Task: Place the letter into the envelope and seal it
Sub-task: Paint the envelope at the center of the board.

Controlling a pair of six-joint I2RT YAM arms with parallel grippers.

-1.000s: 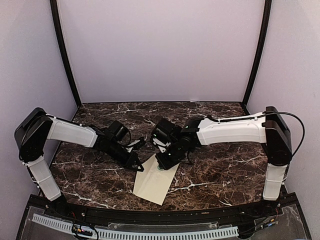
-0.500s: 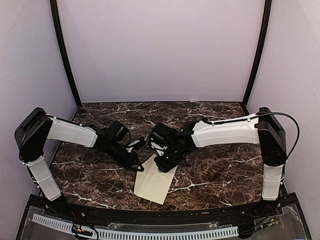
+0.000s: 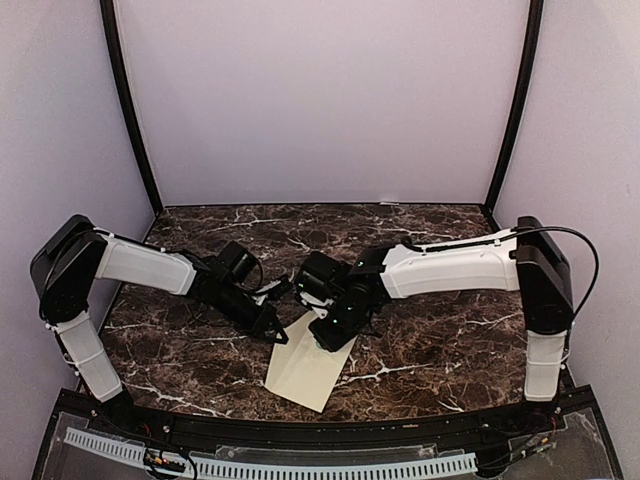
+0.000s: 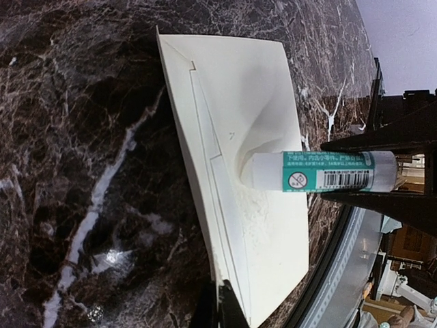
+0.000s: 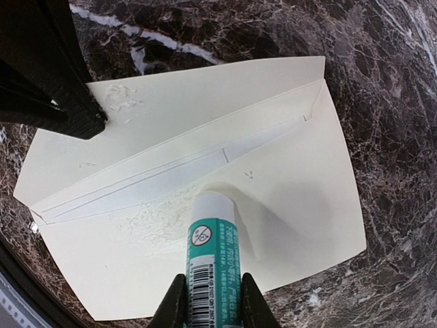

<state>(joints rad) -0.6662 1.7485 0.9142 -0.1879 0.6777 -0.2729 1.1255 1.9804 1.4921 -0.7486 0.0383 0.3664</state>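
my right claw [image 5: 208, 304] is clamped partway closed around a teal glue stick [image 5: 213, 239], whose white tip presses on the cream envelope [image 5: 293, 178] just ahead. further ahead and left, my left claw [image 5: 87, 121], fully closed, rests on the open flap [image 5: 171, 102] over the marble table [image 5: 382, 61].

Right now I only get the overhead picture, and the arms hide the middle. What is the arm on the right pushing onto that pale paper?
Observer: A glue stick with a teal label and a barcode, clamped in the right end effector. Its white tip touches the envelope.
Visitor: Is the envelope closed already?
Observer: No. Its flap lies folded open, and the pocket's mouth shows below the fold.
Visitor: Any glue on it yet?
Observer: Yes, rough whitish smears sit on the paper just beside the stick's tip.
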